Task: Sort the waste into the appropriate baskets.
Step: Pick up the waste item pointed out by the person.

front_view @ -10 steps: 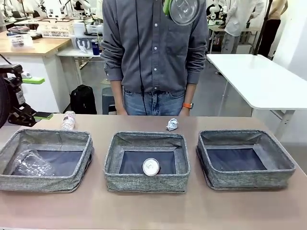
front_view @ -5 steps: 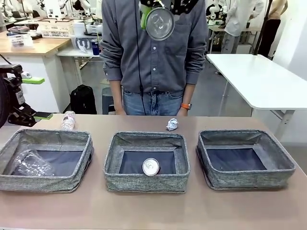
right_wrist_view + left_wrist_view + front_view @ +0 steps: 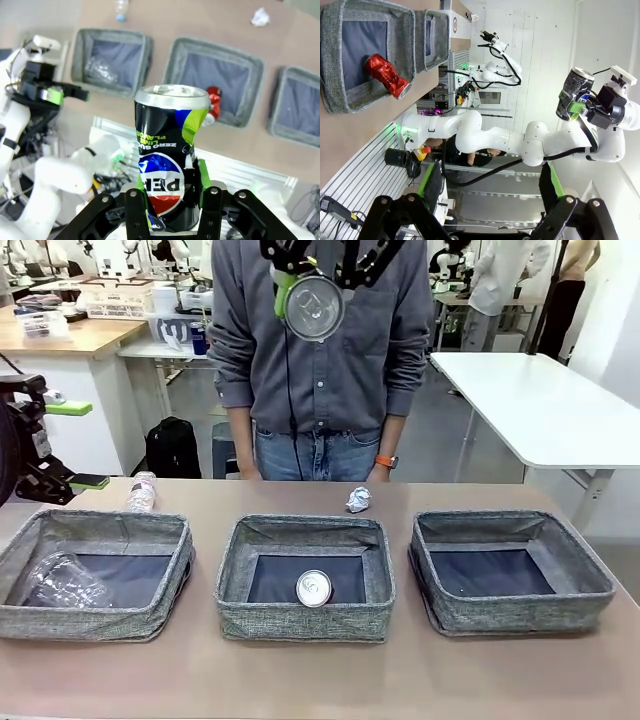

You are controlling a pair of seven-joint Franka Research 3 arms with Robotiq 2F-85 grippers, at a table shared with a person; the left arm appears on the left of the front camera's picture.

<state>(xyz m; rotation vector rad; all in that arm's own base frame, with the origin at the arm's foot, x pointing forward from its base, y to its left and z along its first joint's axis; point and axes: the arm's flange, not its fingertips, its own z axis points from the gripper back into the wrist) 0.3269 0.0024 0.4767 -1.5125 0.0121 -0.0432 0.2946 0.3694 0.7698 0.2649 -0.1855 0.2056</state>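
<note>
Your right pincer [image 3: 318, 282] is clamped on the dark can [image 3: 313, 306], high above the desk [image 3: 320, 680] and almost straight over the middle basket [image 3: 305, 622], a little toward that basket's left half, with the person [image 3: 330, 390] standing behind it. The can's silver end faces the front camera, so I judge that its long axis runs across the fingers and tips toward your side instead of standing upright. The drop therefore lies straight down from the pincer, not sideways. Your left pincer [image 3: 490, 180] has its jaws apart and holds nothing. It sits well off to the left of the middle basket, beyond the left basket [image 3: 90, 622], so the right arm is the nearer one. The right basket [image 3: 520, 615], on the middle basket's other side, shows a bare dark bottom. Inside the middle basket a red can [image 3: 314, 588] lies near the front wall, which suggests that cans belong there. Crushed clear plastic [image 3: 65, 582] lies in the left basket. Behind the middle basket, a plastic bottle [image 3: 143, 491] lies to the far left and a paper ball [image 3: 358, 500] sits just past its back rim. In the right wrist view the can [image 3: 170, 135] reads "PEPSI", with "ZERO SU…" and "LIME FLAVOR" upside down.
</note>
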